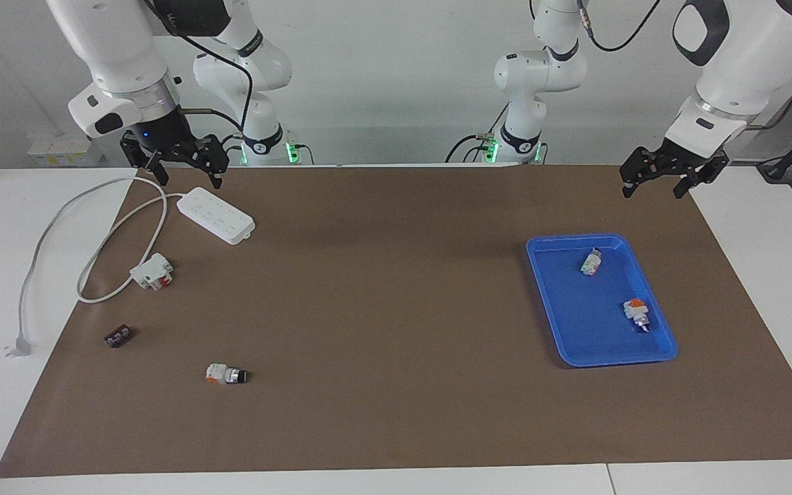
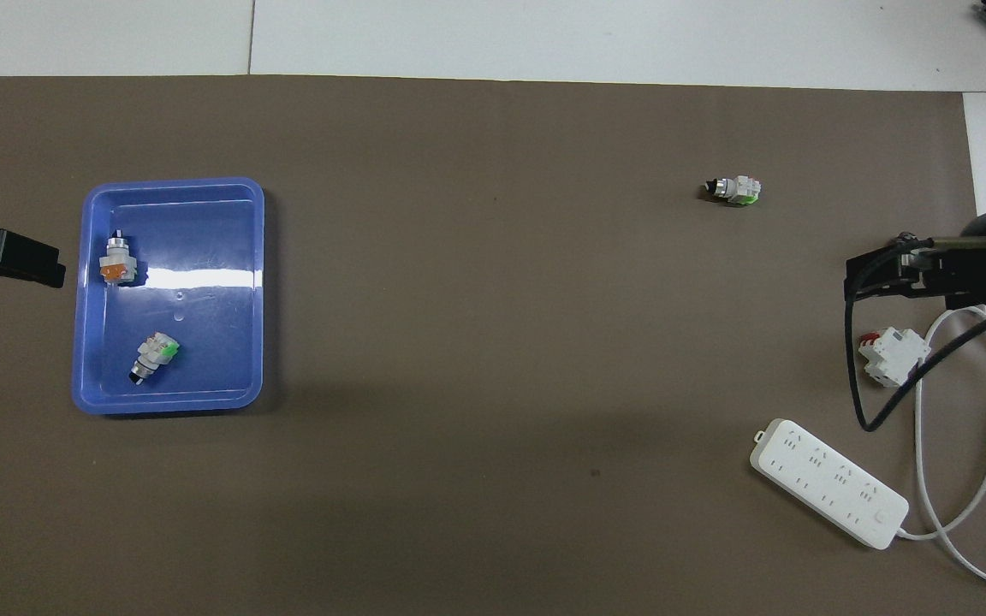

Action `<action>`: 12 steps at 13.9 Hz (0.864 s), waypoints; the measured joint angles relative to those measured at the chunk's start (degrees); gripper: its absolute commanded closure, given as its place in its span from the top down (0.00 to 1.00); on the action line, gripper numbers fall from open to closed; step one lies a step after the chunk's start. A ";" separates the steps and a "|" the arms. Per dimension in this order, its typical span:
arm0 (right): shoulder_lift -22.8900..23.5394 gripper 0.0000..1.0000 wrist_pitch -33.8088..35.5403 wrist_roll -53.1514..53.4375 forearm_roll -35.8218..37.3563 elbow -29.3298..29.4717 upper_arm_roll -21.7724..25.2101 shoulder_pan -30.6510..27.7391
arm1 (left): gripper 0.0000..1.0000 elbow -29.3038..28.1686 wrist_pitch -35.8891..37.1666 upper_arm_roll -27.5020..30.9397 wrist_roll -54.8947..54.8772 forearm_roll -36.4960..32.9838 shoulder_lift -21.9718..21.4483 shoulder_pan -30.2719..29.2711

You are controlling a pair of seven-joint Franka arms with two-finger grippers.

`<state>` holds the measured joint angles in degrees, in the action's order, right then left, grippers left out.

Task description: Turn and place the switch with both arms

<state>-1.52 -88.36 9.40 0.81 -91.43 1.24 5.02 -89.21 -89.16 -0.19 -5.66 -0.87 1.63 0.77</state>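
On the tabletop (image 1: 396, 412) toward the right arm's end, well apart from both arms: switch (image 1: 227, 375), lying flat, long axis crosswise, black knob toward the blue tray (image 1: 664, 323). Closest: right gripper (image 1: 177, 157), released, hovering over the tabletop. Left gripper (image 1: 671, 172) released, waiting beside the tray.

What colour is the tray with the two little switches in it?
Blue: the rectangular plastic tray, clearest in the overhead view.

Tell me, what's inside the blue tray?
Two small switches lie in the blue tray: one with an orange face farther from the robots, one with a green face nearer to them. The rest of the tray's floor shows bare; nothing covers it.
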 measured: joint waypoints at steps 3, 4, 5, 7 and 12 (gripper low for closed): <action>0.00 1.00 0.00 0.00 0.00 0.00 0.00 0.00 | 1.00 0.00 0.00 0.00 0.00 0.00 0.00 0.00; 0.00 1.00 0.00 -0.03 0.00 0.00 0.00 0.00 | 1.00 0.00 0.00 0.00 0.00 0.00 0.00 0.00; 0.00 1.00 -0.28 -0.06 0.00 -0.01 0.00 -0.01 | 1.00 0.00 0.00 0.00 0.00 0.00 0.00 0.00; 0.02 1.00 -1.41 -0.07 0.00 -0.10 0.04 -0.18 | 1.00 0.00 0.00 0.00 0.00 0.00 0.00 0.00; 2.55 1.00 -6.48 -4.58 0.00 -0.47 0.31 -0.59 | 1.00 0.00 0.00 0.00 0.00 0.00 0.00 0.00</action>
<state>1.02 -94.85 4.82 0.81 -91.89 1.55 4.42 -89.21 -89.16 -0.19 -5.66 -0.87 1.63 0.77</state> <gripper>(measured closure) 0.000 0.000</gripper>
